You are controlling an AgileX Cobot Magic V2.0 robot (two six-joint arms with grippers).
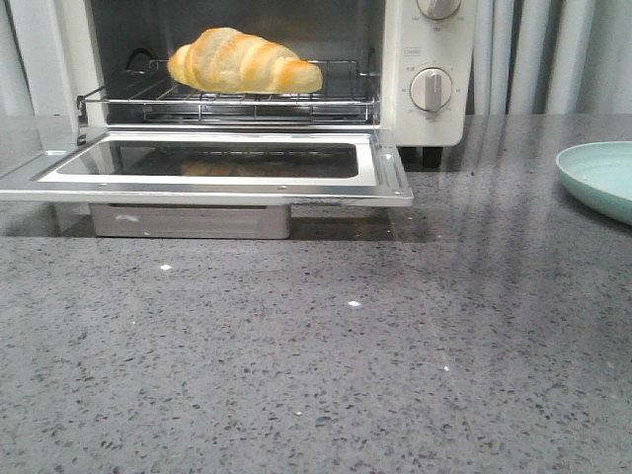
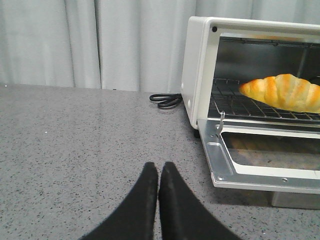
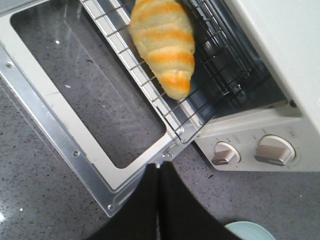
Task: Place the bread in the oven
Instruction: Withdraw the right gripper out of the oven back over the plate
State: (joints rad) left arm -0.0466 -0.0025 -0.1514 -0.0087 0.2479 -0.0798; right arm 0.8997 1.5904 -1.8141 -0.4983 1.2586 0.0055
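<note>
The bread (image 1: 244,61) lies on the wire rack (image 1: 227,104) inside the cream-white oven (image 1: 427,118), whose glass door (image 1: 207,163) hangs open and flat. It also shows in the left wrist view (image 2: 285,92) and the right wrist view (image 3: 165,42). My left gripper (image 2: 159,167) is shut and empty, low over the counter to the left of the oven (image 2: 197,75). My right gripper (image 3: 159,167) is shut and empty, above the door's right front corner (image 3: 112,200), near the knobs (image 3: 225,154). Neither gripper shows in the front view.
A pale green plate (image 1: 602,178) sits at the counter's right edge; its rim shows in the right wrist view (image 3: 250,231). A black power cord (image 2: 165,100) lies behind the oven's left side. Grey curtains hang behind the speckled counter (image 1: 316,375).
</note>
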